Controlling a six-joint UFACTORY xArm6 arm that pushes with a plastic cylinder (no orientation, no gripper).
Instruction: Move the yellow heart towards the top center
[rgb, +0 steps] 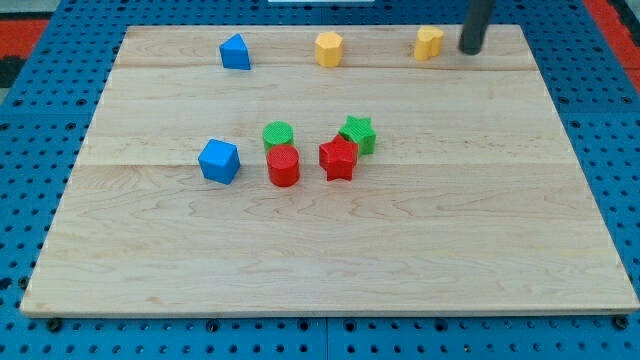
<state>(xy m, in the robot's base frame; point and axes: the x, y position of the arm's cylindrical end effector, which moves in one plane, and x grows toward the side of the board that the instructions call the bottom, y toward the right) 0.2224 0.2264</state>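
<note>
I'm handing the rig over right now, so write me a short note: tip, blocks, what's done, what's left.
My tip sits at the view's top right, just right of the yellow heart, with a small gap showing.
The heart lies on the board's top edge, right of centre. The other yellow block already sits near top centre.
Done: tip lined up beside the heart.
Left: push the heart leftward towards top centre, probably stopping short of the other yellow block.

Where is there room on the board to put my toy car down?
The whole bottom of the board, below the blue cube and red cylinder, is bare. So are the left and right sides. The middle is crowded: green cylinder, red star, green star. My tip sits by the yellow heart.
</note>
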